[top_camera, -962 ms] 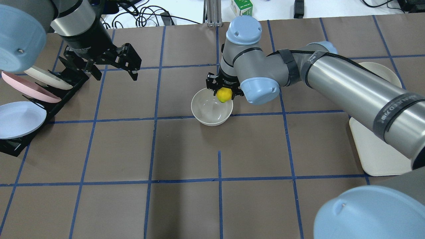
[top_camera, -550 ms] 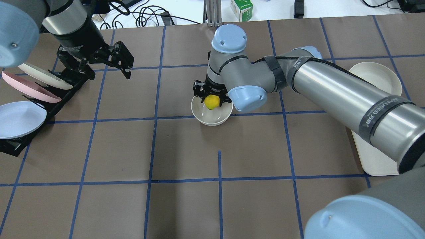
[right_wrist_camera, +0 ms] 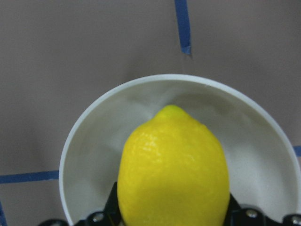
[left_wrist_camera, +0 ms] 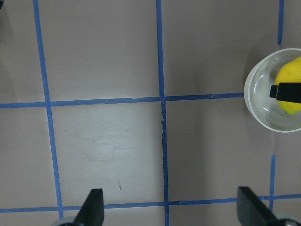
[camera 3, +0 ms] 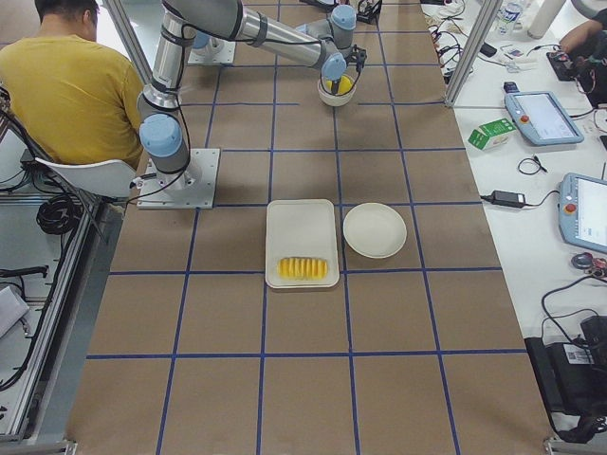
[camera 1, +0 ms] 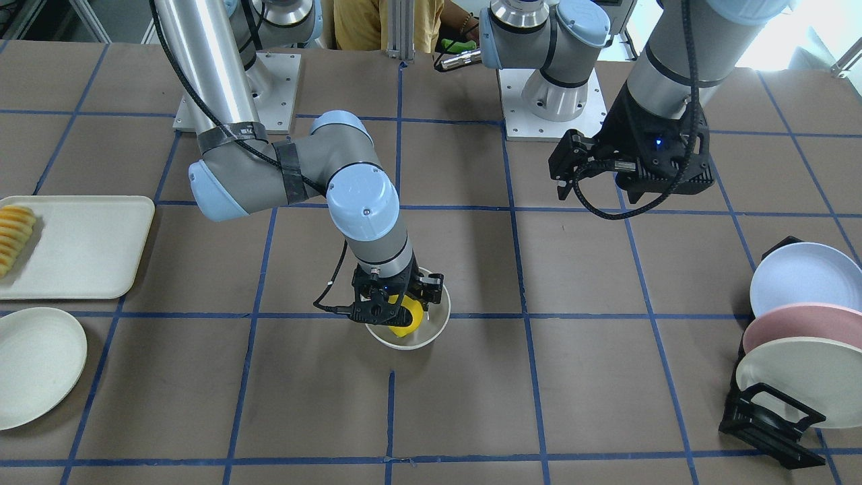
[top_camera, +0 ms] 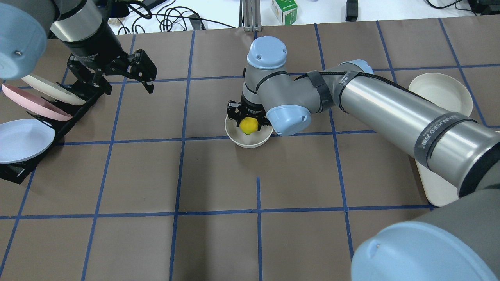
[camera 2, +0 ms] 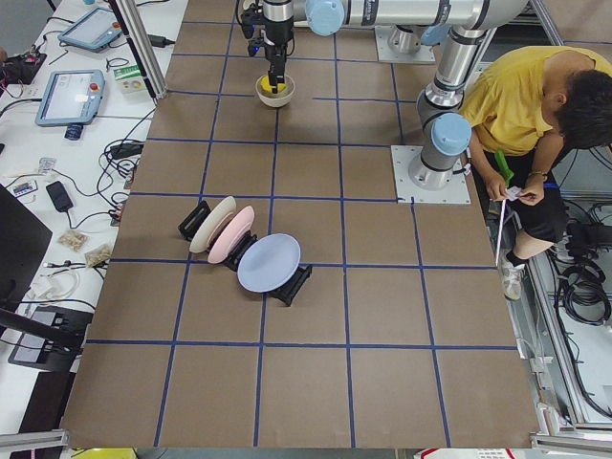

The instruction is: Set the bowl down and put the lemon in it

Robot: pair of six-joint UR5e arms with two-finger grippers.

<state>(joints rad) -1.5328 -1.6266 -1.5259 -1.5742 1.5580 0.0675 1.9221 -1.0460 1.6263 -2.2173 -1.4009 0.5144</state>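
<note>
Now, the right gripper (top_camera: 249, 121) is down over the bowl (top_camera: 250, 144) at the middle of the table (top_camera: 218, 242), and its two black fingers are clamped on the lemon (top_camera: 248, 127). From overhead the big wrist covers most of that hand; you get the black fingertips either side of the yellow fruit and the bowl's near rim peeking out. The front-facing camera gives more: the fingers reach down over the bowl, and the lemon shows between them at the off-white rim. Whether it touches the bottom, I cannot tell from any angle.

The right wrist camera is the treat. The lemon fills the lower frame, bright yellow, matte and finely dimpled. Its pointed end aims at the far wall of the bowl, and the glossy white inside curves round it. The left wrist camera catches the same pair at its right edge, looking straight down: round bowl, shiny floor, one black finger (left_wrist_camera: 282, 92) lying across the lemon.

That view also settles the left gripper (left_wrist_camera: 169, 200): fingers spread wide, nothing between them but bare table and a blue tape line (left_wrist_camera: 163, 141). Overhead, it hangs at the far left, just beside the plate rack (top_camera: 70, 119) with its pastel plates. The sliced yellow food (camera 1: 13, 236) on the tray (camera 1: 81, 256) shows only in the front-facing and right-side views, beside the flat plate (camera 1: 34, 364) and well apart from the bowl.
</note>
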